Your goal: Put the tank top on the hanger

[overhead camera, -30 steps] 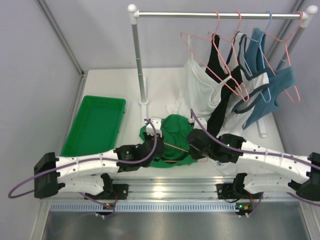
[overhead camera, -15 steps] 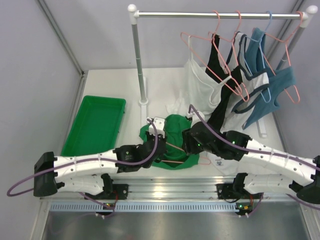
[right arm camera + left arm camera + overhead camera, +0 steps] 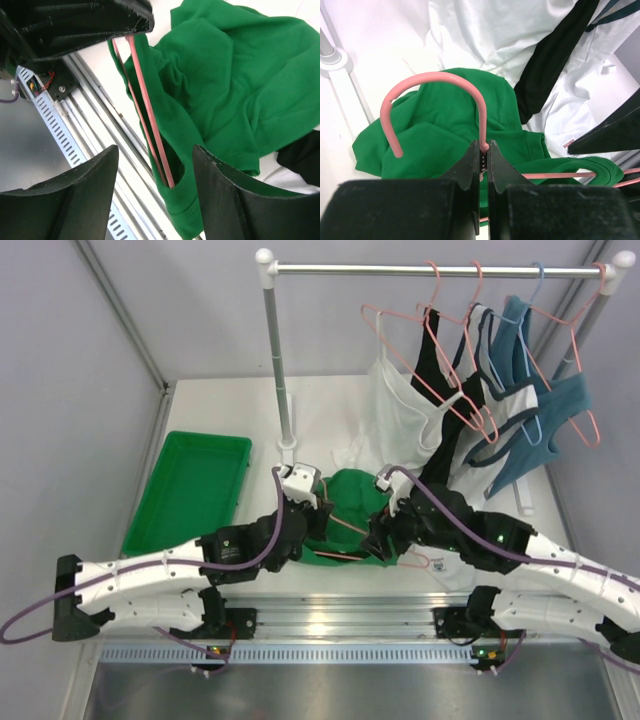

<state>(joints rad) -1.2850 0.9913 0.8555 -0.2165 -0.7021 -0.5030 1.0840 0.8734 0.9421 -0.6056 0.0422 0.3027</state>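
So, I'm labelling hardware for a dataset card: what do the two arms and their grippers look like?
The left arm and right arm have white tubular links with black joint housings, and a purple cable runs along each. The left gripper and right gripper have black, wedge-shaped fingers.

No writing can be read; the red-marked tag [image 3: 568, 145] on the white garment [image 3: 485, 30] is too blurred.

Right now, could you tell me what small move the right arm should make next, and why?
Probably close the right gripper on the edge of the tank top: its jaws stand open astride that fabric where the hanger wire enters it, while the left gripper clamps the neck.
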